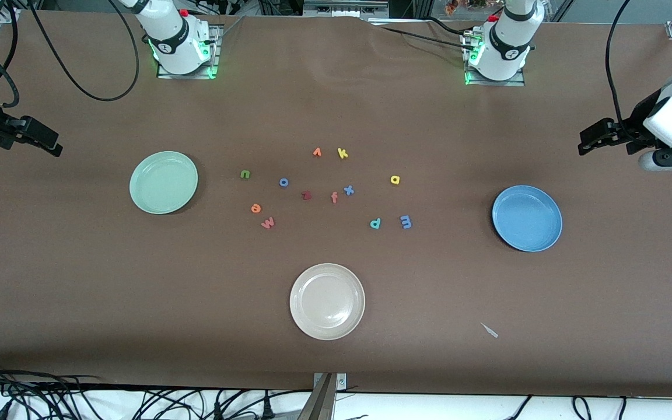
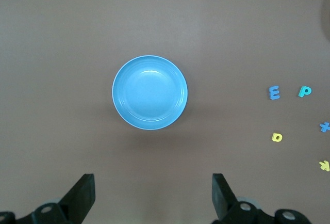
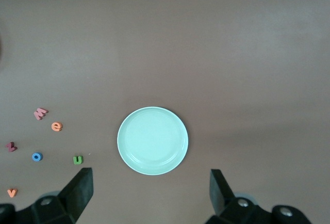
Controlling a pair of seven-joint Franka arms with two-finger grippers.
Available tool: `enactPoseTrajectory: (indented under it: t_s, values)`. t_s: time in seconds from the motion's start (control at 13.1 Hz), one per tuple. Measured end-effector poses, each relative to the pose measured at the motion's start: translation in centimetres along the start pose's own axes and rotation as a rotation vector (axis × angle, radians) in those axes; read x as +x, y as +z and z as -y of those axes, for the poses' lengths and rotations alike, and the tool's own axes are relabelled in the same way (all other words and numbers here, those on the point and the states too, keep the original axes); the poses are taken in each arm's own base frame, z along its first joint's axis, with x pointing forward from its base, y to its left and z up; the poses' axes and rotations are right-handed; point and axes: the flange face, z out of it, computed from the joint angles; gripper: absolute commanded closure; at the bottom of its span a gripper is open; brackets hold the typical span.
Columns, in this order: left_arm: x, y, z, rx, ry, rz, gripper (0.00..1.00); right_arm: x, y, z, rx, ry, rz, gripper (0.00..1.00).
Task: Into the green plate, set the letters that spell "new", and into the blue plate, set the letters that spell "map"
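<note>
The green plate (image 1: 163,182) (image 3: 152,140) lies toward the right arm's end, the blue plate (image 1: 527,218) (image 2: 150,92) toward the left arm's end. Both hold nothing. Between them lie the olive "n" (image 1: 245,174) (image 3: 78,159), orange "e" (image 1: 256,207) (image 3: 56,126) and pinkish "w" (image 1: 268,222) (image 3: 40,113). Closer to the blue plate are the blue "m" (image 1: 406,221) (image 2: 274,92), yellow "a" (image 1: 395,179) (image 2: 277,137) and teal "p" (image 1: 375,223) (image 2: 304,91). My left gripper (image 1: 590,140) (image 2: 153,198) hangs open high above the table by the blue plate. My right gripper (image 1: 50,143) (image 3: 150,195) hangs open by the green plate.
A cream-beige plate (image 1: 327,301) sits nearest the front camera. Other letters lie mid-table: orange "v" (image 1: 317,152), yellow "k" (image 1: 342,153), blue "o" (image 1: 283,182), dark red "z" (image 1: 306,195), a pink "f" (image 1: 334,198), a blue "x" (image 1: 348,190). A small pale scrap (image 1: 489,330) lies near the front edge.
</note>
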Motion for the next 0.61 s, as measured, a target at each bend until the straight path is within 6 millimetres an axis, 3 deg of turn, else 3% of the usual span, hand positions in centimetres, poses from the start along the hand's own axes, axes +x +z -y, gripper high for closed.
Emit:
enactPoseTrajectory:
  t_s: [0.61]
  values:
    - [0.58, 0.42, -0.13, -0.001, 0.003, 0.004, 0.00, 0.00, 0.00, 0.00, 0.000, 0.000, 0.000, 0.00]
